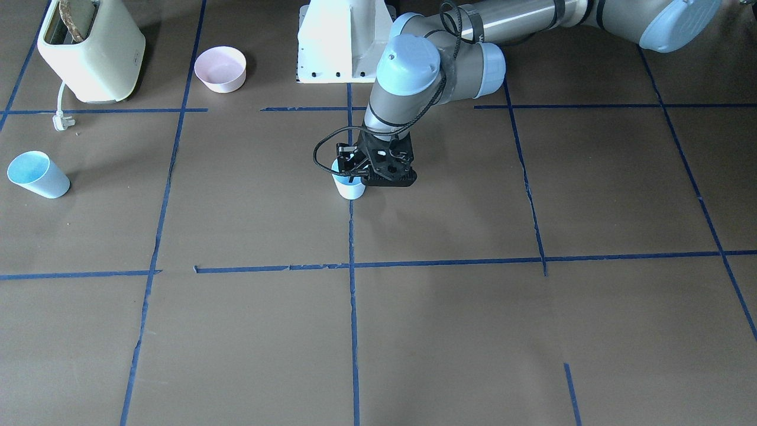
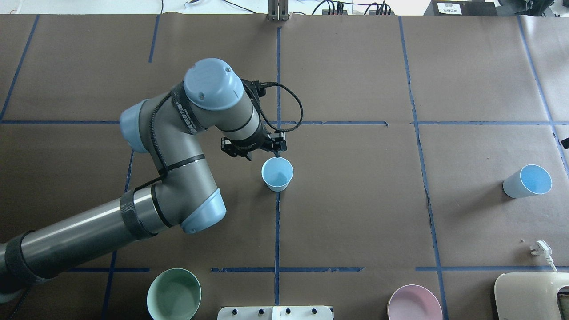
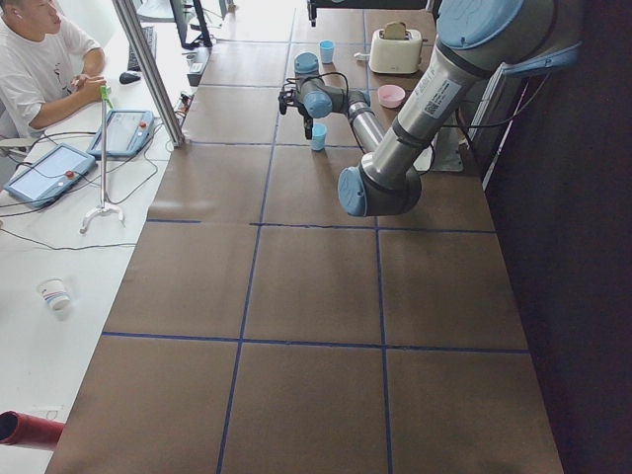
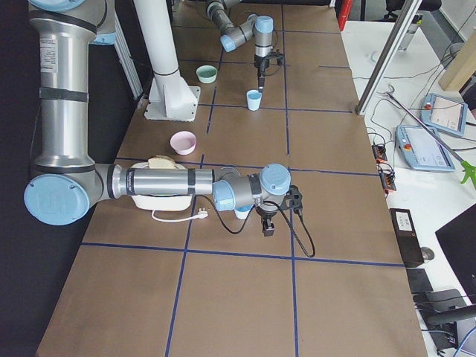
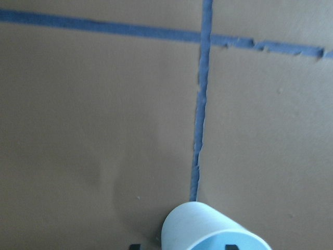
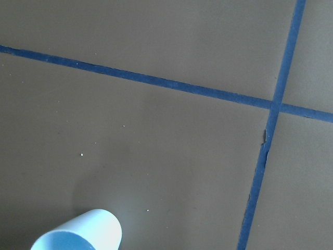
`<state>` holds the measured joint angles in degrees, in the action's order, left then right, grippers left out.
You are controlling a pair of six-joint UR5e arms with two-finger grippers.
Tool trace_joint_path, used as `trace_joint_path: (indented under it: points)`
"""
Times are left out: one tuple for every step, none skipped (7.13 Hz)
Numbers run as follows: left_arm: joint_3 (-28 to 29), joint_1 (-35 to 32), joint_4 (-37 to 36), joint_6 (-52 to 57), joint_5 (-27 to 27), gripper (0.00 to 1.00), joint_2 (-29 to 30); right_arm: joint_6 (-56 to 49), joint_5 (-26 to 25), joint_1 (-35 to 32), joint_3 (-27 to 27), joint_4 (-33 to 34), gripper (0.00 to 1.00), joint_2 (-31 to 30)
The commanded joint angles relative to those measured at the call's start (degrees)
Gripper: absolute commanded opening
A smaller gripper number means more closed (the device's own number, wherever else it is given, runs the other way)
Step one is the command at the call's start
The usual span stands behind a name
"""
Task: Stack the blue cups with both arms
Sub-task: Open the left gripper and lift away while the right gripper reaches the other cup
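Note:
One blue cup (image 2: 277,174) stands upright on the table's centre line; it also shows in the front view (image 1: 349,184) and the left wrist view (image 5: 208,229). My left gripper (image 2: 266,153) hangs over its rim, open. One fingertip (image 5: 134,246) is outside the cup's wall and the other is inside. The second blue cup (image 2: 527,181) stands far to the right, also visible in the front view (image 1: 38,173) and the right wrist view (image 6: 78,233). My right gripper (image 4: 266,223) hovers beside it, and I cannot tell whether it is open or shut.
A mint-green bowl (image 2: 174,294) and a pink bowl (image 2: 414,304) sit near the robot's white base (image 1: 343,41). A cream toaster (image 1: 91,50) with a loose plug (image 1: 61,121) stands at the robot's right. An operator (image 3: 39,59) sits beyond the table.

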<state>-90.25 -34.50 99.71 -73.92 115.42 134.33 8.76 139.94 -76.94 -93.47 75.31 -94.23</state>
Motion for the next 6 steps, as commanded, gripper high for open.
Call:
trace_joint_path:
  points:
    - [-4.84,-3.64,0.48,0.35,0.16,1.0,-4.24,13.58,-0.02,4.6,0.21,-14.85,1.0,-4.28]
    - [-4.93,-3.73,0.4,0.35,0.16,1.0,-4.17,17.82,-0.28,7.56,0.3,-20.15,1.0,-6.13]
    - [-5.11,-3.64,0.4,0.09,0.16,1.0,-4.08,19.08,-0.54,9.16,0.48,-20.64,1.0,-6.32]
    - [-5.46,-3.73,0.4,0.0,0.16,1.0,-4.08,19.1,-0.54,9.61,0.48,-20.64,0.99,-6.93]
    - [-5.81,-3.82,0.4,0.0,0.16,1.0,-4.34,19.18,-0.89,10.92,0.74,-20.64,0.99,-6.94]
    - [-5.9,-3.82,0.4,0.0,0.16,1.0,-4.34,19.27,-0.89,11.72,2.05,-20.73,0.93,-6.41]
